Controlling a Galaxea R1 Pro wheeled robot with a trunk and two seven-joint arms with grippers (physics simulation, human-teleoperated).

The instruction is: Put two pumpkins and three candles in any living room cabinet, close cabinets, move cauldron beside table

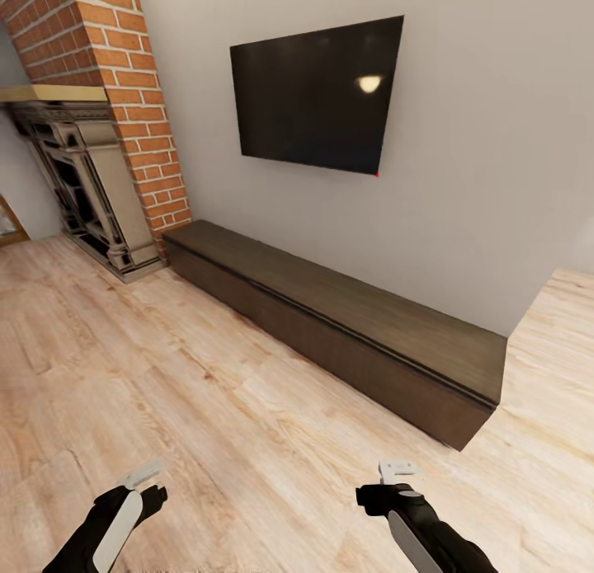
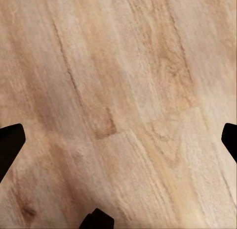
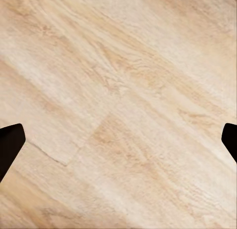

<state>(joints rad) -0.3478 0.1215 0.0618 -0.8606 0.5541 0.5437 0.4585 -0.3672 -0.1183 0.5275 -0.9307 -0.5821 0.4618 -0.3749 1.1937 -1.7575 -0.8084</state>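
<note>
At far left stands the ornate carved grey fireplace [image 1: 87, 185] under its red brick chimney [image 1: 124, 86]. My left gripper [image 2: 118, 140] hangs over bare pale plank floor [image 1: 206, 408], fingers spread wide and empty. Across the middle runs the long low dark brown wooden cabinet [image 1: 346, 326], all fronts flush, beneath a black wall screen [image 1: 318, 95]. My right gripper [image 3: 118, 140] is likewise spread, holding nothing. I judge I should roll closer and square up before pulling a drawer.
</note>
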